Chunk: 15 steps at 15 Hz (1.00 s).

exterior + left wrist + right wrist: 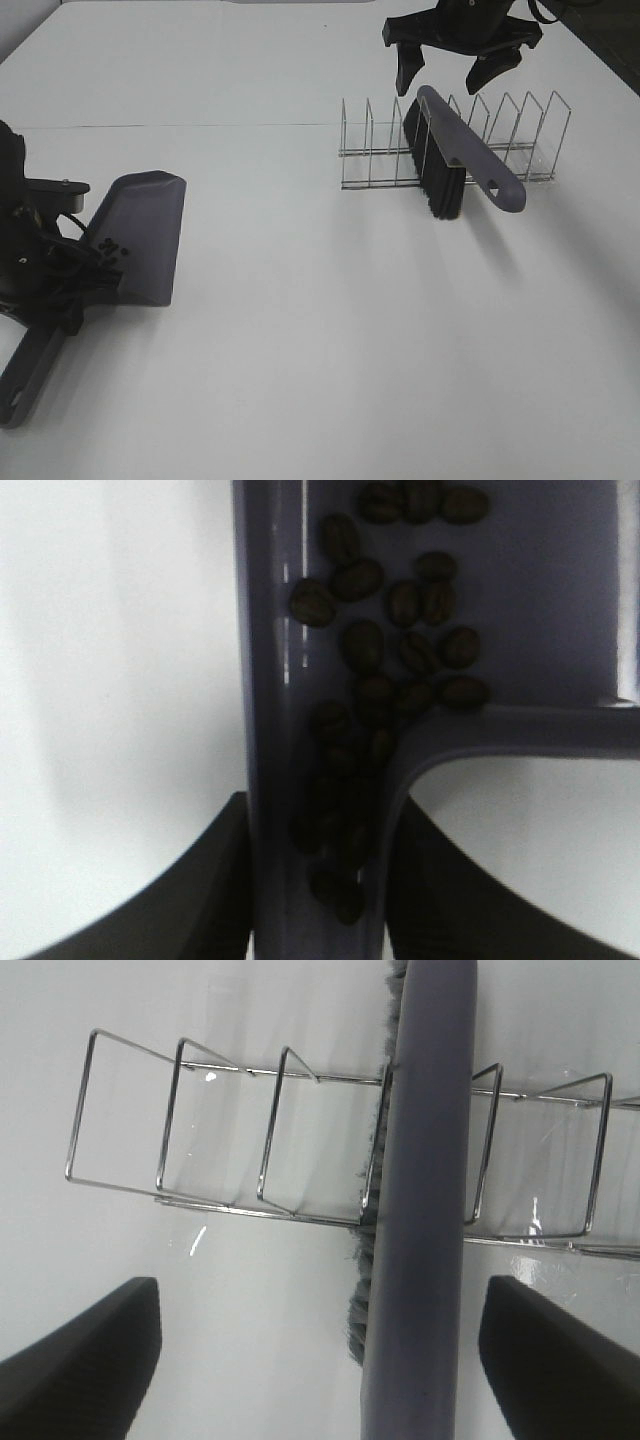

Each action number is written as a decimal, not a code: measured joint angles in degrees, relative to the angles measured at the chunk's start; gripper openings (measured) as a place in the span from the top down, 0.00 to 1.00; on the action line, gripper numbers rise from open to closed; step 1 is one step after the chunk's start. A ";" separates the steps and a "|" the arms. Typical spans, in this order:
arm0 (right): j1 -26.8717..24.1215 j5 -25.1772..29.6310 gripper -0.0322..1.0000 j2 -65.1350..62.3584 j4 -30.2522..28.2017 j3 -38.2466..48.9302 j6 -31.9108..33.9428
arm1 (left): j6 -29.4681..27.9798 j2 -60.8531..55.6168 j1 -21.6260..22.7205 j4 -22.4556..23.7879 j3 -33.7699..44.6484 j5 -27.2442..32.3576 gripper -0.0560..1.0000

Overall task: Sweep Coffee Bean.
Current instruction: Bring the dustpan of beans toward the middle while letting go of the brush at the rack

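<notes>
The grey-purple dustpan lies on the white table at the left, its handle pointing to the front left. Several coffee beans lie at its back; in the left wrist view the beans also fill the handle channel. My left gripper is shut on the dustpan handle, with one finger on each side. The brush rests tilted in the wire rack. My right gripper hangs open above it; the right wrist view shows its fingers wide apart and clear of the brush handle.
The wire rack has several upright dividers and stands at the back right of the white table. A seam line crosses the table at the back.
</notes>
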 joint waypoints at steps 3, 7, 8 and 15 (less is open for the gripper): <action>0.00 2.86 0.26 -0.52 -0.80 0.00 -0.40 | 0.00 0.00 0.00 -0.06 0.00 0.00 0.63; 0.00 4.58 0.25 -5.44 -2.41 -0.06 -2.01 | 0.00 0.00 0.00 -0.23 0.00 -0.57 0.63; 0.00 4.58 0.25 -6.13 -2.41 -0.17 -2.41 | 0.00 0.00 0.00 -0.69 -0.23 -0.80 0.63; 0.06 4.70 0.27 -7.16 -2.41 -0.17 -2.86 | 1.38 1.83 0.00 -5.39 -13.87 3.72 0.63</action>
